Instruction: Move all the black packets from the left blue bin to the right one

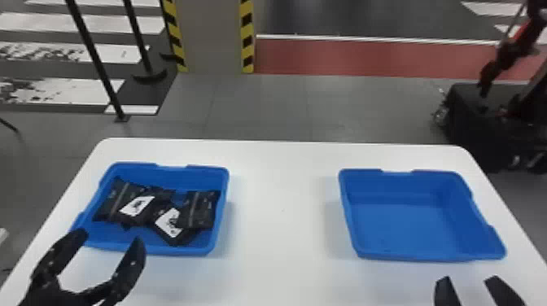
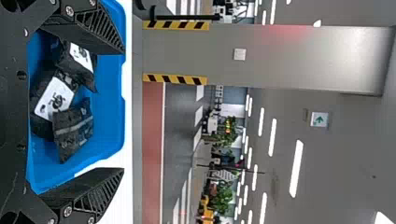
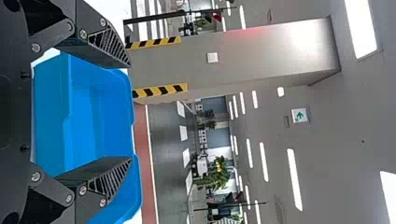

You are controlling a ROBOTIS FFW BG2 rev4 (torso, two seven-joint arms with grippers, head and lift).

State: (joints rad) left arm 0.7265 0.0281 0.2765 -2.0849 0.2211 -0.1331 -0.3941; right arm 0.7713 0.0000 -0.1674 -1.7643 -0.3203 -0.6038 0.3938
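In the head view my left gripper (image 1: pixel 112 240) is open at the near edge of the left blue bin (image 1: pixel 150 249), its fingers spread with nothing between them. Several black packets (image 1: pixel 199 209), two with white labels, lie overlapping in that bin. The left wrist view shows the left gripper (image 2: pixel 122 111) wide apart, with the packets (image 2: pixel 74 128) beyond it inside the bin (image 2: pixel 112 107). My right gripper (image 1: pixel 468 278) stands open just in front of the right blue bin (image 1: pixel 411 228), which holds no packets. In the right wrist view the gripper (image 3: pixel 130 112) is open before the bin (image 3: pixel 84 121).
Both bins stand on a white table (image 1: pixel 285 228), with a wide strip of tabletop between them. Behind the table are a pillar (image 1: pixel 213 36) with striped edges, dark poles (image 1: pixel 95 57) and a black wheeled base (image 1: pixel 484 126) at the right.
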